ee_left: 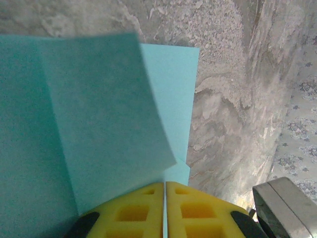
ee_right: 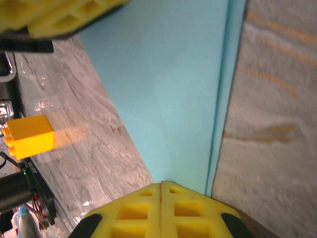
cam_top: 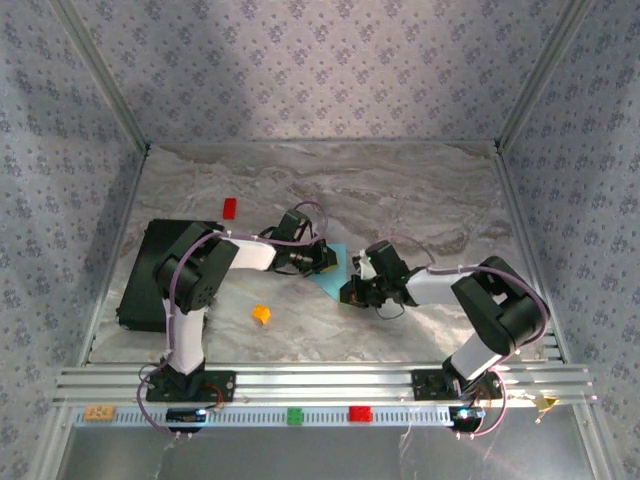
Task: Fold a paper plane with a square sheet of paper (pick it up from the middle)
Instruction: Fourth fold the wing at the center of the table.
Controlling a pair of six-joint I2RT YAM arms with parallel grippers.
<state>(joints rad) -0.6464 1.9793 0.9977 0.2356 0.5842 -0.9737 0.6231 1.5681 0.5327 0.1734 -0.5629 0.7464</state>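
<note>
On the marbled worktop [cam_top: 420,190]: black slab [cam_top: 140,280] by the left edge, out of the way. At mid-worktop, the cyan sheet [ee_left: 99,129], partly folded, with one flap lifted off the layer below. Pinched from both sides, probably to keep it steady while a crease is set: left end effector [ee_left: 164,184] pressed together on the raised flap, right end effector [ee_right: 162,184] pressed together at the opposite edge, seemingly nipping it. Toward the near edge, an orange block [cam_top: 261,313]; farther back, left of centre, a red block [cam_top: 229,208]. Both clear of the fold.
</note>
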